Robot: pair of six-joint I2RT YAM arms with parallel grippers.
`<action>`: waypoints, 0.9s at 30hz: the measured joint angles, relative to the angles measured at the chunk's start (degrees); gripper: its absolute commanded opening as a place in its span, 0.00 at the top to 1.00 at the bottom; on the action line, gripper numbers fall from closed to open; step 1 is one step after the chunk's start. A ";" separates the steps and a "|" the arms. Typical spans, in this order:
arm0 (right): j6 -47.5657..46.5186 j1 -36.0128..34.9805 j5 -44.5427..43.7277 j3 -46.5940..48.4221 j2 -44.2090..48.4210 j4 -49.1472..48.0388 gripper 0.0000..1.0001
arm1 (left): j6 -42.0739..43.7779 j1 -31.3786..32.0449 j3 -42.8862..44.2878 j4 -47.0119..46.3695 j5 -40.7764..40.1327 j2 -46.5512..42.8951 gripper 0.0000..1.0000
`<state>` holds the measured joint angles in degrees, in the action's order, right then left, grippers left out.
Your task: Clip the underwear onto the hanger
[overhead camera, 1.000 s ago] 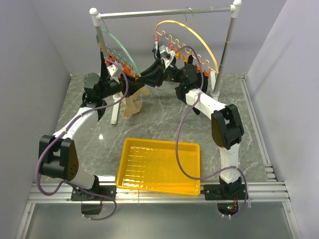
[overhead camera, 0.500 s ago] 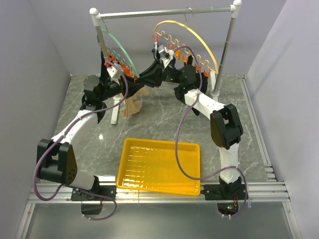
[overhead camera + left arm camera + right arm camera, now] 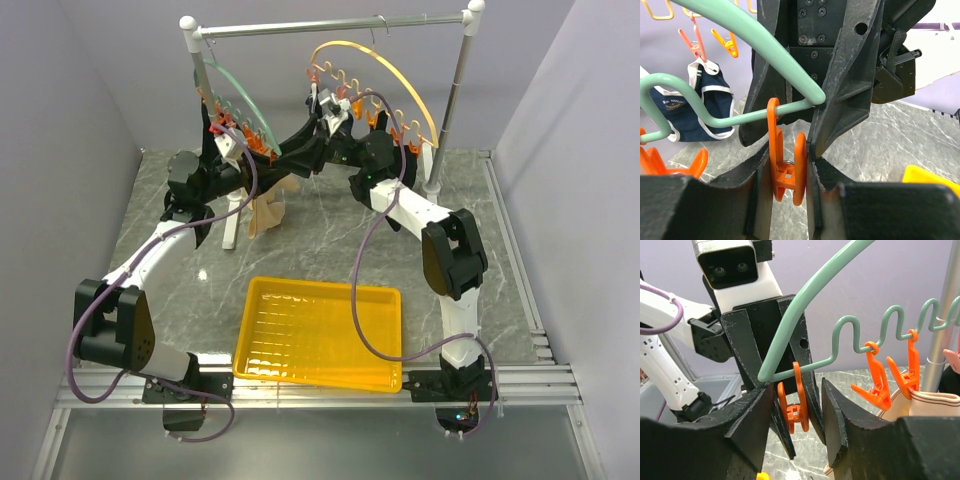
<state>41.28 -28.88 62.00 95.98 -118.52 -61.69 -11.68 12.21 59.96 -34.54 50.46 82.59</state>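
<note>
Left wrist view: the left fingers (image 3: 752,200) are clenched on an orange clip (image 3: 799,170), one pad pressed against each side of it. That clip hangs from the wire of the green hanger (image 3: 755,30). Behind it a navy brief (image 3: 695,110) hangs from a pink clip.

From the right wrist camera, the right fingers (image 3: 752,425) stand on either side of the same orange clip (image 3: 792,412) – released, with a gap showing beside it. The left arm's camera housing faces them from behind.

The underwear (image 3: 927,407) hangs just to the side, its banded top edge at the tips of two neighbouring clips on the hanger (image 3: 805,305); whether they bite the cloth, I cannot tell.

Seen from above, the underwear (image 3: 266,208) dangles below the hanger (image 3: 240,95) – clear of the table (image 3: 330,240). A yellow tray (image 3: 300,285) lies nearer the arm bases.
</note>
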 measured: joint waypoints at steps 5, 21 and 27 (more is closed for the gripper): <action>-0.24 -0.39 -1.29 0.00 0.00 0.42 0.50 | 0.00 0.00 0.00 -0.22 0.57 0.00 0.98; -3.19 -0.81 -1.55 0.00 0.07 2.78 1.00 | -0.90 -0.11 0.02 0.00 -0.74 0.68 0.41; -0.81 -0.48 -1.55 0.11 0.04 2.47 1.00 | -0.57 -1.88 -3.58 3.93 -2.38 -5.64 0.35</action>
<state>40.47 -29.36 60.45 96.09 -118.48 -59.22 -12.25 10.33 56.38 -30.61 48.07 76.95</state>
